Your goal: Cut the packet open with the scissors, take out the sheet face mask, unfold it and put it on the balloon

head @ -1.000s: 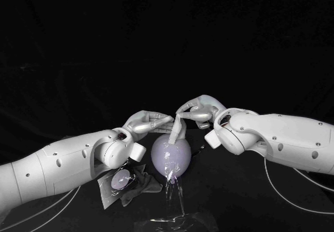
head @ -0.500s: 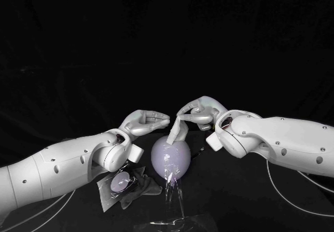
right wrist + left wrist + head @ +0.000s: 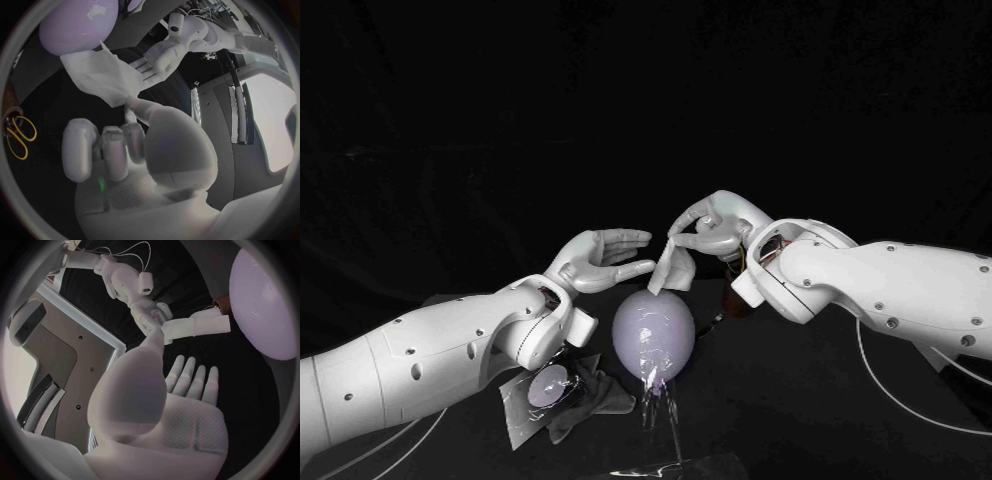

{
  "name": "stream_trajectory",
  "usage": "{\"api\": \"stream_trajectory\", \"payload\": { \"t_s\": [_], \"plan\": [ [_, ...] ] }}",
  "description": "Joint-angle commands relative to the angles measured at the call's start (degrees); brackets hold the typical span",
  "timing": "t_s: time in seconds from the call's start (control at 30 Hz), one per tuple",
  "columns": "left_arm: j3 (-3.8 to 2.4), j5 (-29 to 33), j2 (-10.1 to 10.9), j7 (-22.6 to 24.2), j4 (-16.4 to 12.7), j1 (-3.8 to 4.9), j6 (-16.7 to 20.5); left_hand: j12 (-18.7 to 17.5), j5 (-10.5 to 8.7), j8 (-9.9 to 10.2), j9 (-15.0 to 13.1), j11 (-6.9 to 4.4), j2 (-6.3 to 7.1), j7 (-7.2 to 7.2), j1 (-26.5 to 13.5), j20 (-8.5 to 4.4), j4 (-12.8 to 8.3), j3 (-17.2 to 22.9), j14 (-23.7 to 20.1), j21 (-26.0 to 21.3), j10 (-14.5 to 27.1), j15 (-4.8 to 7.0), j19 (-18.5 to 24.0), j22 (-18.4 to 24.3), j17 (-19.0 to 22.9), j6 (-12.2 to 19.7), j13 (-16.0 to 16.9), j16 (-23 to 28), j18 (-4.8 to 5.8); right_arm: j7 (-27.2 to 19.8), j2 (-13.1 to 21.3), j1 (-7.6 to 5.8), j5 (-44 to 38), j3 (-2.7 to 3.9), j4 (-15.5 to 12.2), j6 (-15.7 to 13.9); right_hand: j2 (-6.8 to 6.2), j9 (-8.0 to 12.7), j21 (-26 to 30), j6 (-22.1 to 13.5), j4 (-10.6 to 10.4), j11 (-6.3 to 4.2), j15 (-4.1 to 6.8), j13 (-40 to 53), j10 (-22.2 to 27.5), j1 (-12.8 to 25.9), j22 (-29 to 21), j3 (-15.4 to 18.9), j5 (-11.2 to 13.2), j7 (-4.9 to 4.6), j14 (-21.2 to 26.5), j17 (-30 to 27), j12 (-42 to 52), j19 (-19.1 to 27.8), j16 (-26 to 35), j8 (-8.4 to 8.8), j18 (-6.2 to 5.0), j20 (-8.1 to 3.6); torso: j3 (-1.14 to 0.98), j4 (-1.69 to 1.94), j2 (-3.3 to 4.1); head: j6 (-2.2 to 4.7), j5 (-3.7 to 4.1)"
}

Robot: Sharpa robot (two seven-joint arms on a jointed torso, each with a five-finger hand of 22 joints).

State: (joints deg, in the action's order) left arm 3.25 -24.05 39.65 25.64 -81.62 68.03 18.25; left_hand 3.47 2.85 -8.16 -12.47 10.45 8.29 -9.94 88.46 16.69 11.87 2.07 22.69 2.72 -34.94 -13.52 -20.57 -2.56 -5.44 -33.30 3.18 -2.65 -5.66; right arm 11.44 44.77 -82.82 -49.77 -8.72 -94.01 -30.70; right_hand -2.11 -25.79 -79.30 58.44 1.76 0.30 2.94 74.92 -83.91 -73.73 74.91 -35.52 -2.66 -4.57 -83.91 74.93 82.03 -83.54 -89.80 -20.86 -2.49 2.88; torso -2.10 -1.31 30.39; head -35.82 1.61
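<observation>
right hand (image 3: pixel 715 226): raised above the balloon (image 3: pixel 653 335); thumb and a finger pinch the top edge of the sheet face mask (image 3: pixel 672 268); the high grip, I judge, lets the mask hang free so it can be opened from below
left hand (image 3: pixel 600 262): holds nothing; fingers apart, palm turned toward the hanging mask, fingertips just beside it; placed, it seems, to catch a loose edge and draw the folds apart
sheet face mask: partly unfolded into a wider flap, hanging from the right hand; its lower end is just over the balloon's top; whether they touch I cannot tell
balloon: pale lilac, upright, below and between the two hands; bare, ready for the mask
packet (image 3: pixel 548 385): lying on the table (image 3: pixel 790 400) by the left arm, out of the way; apparently emptied
scissors (image 3: pixel 19 134): yellow-handled, standing in a brown cup, apart from the balloon
step in hand: unfolding; the placing is not yet begun
</observation>
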Motion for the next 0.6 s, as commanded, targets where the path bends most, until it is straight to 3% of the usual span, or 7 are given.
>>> {"api": "stream_trajectory", "payload": {
  "t_s": [0.03, 0.1, 0.17, 0.43, 0.47, 0.6],
  "plan": [
    [-0.09, -6.02, -0.71, 1.01, -0.31, -0.01, 2.55, -0.37, -0.04, 0.59, 0.63, -0.03, -0.03, -2.43, 1.14, -0.04, 0.92, -1.98, -1.08, -0.22, 1.65, 0.05, 0.78, 0.07, 0.29, 1.75, -0.11, 0.26, -0.34, 4.58, -0.71, -0.50, -11.12, 0.05, 0.72, 2.37, 0.09, -5.00, -0.25, 0.42, 0.18, -0.25, 0.49, 9.22, -2.26, 0.31, 11.14, -0.35, -0.13, 0.11, -6.09, 15.07, 0.22, -1.77, -0.20, -1.62, 0.20, -0.05, 0.00, -0.03, 0.00, 0.44, -0.10],
    [-0.09, -6.74, -1.16, 0.45, -0.17, -0.02, 3.09, -0.48, -0.01, 1.21, 1.31, 0.28, 0.18, -2.79, 1.90, -0.11, 1.76, -3.08, -1.69, -0.24, 2.74, 0.33, 1.08, 0.08, 0.46, 3.63, -0.19, 0.31, -0.49, 5.51, -1.20, -0.71, -13.29, 0.05, 1.15, 3.09, 0.06, -5.02, -0.32, 0.43, 0.20, -0.25, 0.49, 9.24, -2.27, 0.34, 11.16, -0.37, -0.13, 0.12, -6.09, 15.07, 0.24, -1.80, -0.20, -1.64, 0.21, -0.05, -0.04, -0.05, 0.00, 0.67, -0.18],
    [-0.09, -7.30, -1.77, -0.23, 0.20, -0.03, 3.80, -0.45, 0.02, 1.75, 1.92, 1.38, 0.72, -3.65, 4.18, -0.01, 4.76, -5.00, -2.11, -0.13, 4.33, 0.38, 1.14, 0.02, 0.60, 5.20, -0.23, 0.24, -0.95, 6.67, -1.80, -0.88, -15.26, 0.05, 1.61, 3.90, 0.03, -5.04, -0.49, 0.44, 0.23, -0.26, 0.50, 9.26, -2.29, 0.38, 11.23, -0.39, -0.13, 0.13, -6.09, 15.07, 0.27, -1.88, -0.20, -1.67, 0.25, -0.06, -0.11, -0.07, 0.05, 0.80, -0.22],
    [-0.09, -7.28, -3.34, -2.84, 1.28, -0.03, 6.23, -0.27, 0.02, 2.16, 2.39, 2.84, 1.07, -5.19, 4.19, 0.02, 5.04, -6.54, -1.69, 0.00, 3.89, 0.18, 0.91, -0.05, 0.54, 6.46, -0.14, 0.09, -1.20, 10.12, -3.47, -1.09, -18.91, 0.05, 2.87, 5.00, -0.02, -5.11, -0.67, 0.51, 0.33, -0.29, 0.51, 9.32, -2.34, 0.45, 11.31, -0.52, -0.13, 0.17, -6.09, 15.07, 0.34, -1.98, -0.20, -1.75, 0.29, -0.07, -0.15, -0.07, 0.18, 1.14, -0.08],
    [-0.09, -7.21, -3.49, -3.35, 1.39, -0.02, 6.61, 0.08, 0.01, 2.22, 2.51, 4.00, 0.99, -6.19, 3.93, 0.09, 5.07, -7.12, -1.28, 0.07, 2.14, -0.37, 0.77, -0.09, 0.47, 6.70, 0.04, -0.01, -1.05, 10.44, -3.60, -1.10, -19.09, 0.05, 2.95, 5.07, -0.04, -5.12, -0.66, 0.51, 0.35, -0.30, 0.52, 9.35, -2.36, 0.46, 11.30, -0.54, -0.13, 0.17, -6.09, 15.07, 0.37, -1.97, -0.20, -1.76, 0.29, -0.07, -0.15, -0.05, 0.20, 1.17, -0.13],
    [-0.09, -6.26, -4.37, -5.95, 2.14, 0.00, 9.16, 1.11, 0.01, 2.19, 2.55, 4.98, 0.99, -7.03, 3.42, 0.14, 5.11, -7.82, 0.26, 0.40, -2.28, -0.97, -0.18, -0.26, 0.17, 6.65, 0.49, -0.32, -0.27, 11.59, -4.07, -1.13, -19.71, 0.04, 3.06, 5.28, -0.06, -5.15, -0.63, 0.52, 0.40, -0.31, 0.53, 9.32, -2.35, 0.47, 11.29, -0.61, -0.13, 0.19, -6.09, 15.07, 0.34, -1.96, -0.20, -1.79, 0.28, -0.08, -0.12, 0.01, 0.14, 1.23, -0.07]
  ]
}}
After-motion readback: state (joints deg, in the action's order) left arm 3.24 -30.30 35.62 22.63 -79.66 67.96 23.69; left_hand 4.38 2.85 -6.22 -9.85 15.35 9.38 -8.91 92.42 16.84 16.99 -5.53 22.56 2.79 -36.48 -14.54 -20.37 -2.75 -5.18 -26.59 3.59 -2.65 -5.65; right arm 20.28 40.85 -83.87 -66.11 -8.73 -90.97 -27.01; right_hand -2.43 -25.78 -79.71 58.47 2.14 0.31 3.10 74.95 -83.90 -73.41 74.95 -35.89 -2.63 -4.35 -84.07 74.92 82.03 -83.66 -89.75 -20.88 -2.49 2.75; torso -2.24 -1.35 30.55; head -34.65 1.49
